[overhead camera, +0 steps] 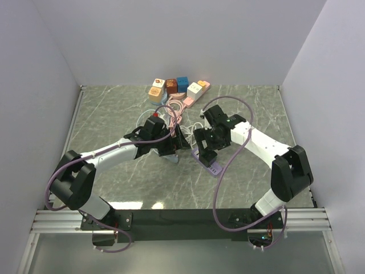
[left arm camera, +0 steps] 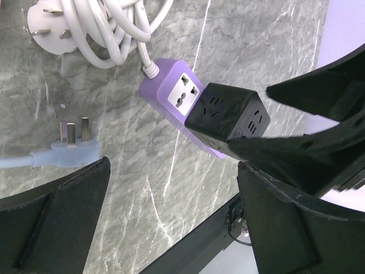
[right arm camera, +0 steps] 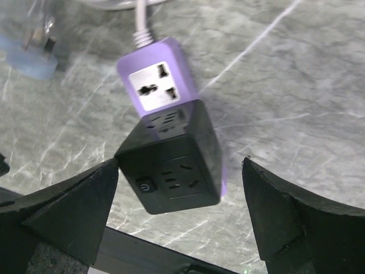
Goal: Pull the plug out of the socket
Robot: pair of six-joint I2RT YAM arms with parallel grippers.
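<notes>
A black cube plug (right arm camera: 174, 157) sits plugged into the middle of a purple socket strip (right arm camera: 154, 80) lying on the marble table. My right gripper (right arm camera: 179, 182) is open around the cube. Its left fingertip (right arm camera: 108, 177) is at the cube's corner and its right fingertip stands apart. In the left wrist view the cube (left arm camera: 231, 117) and the strip (left arm camera: 171, 94) lie ahead to the right. My left gripper (left arm camera: 174, 211) is open and empty over bare table beside the strip. In the top view both grippers (overhead camera: 178, 144) (overhead camera: 206, 149) meet at the strip (overhead camera: 210, 165).
A loose light-blue plug (left arm camera: 68, 148) lies left of the strip. A white plug (left arm camera: 48, 25) and coiled white cable (left arm camera: 108, 28) lie beyond it. Several coloured cube sockets (overhead camera: 177, 88) and a pink cable (overhead camera: 174, 111) sit at the back.
</notes>
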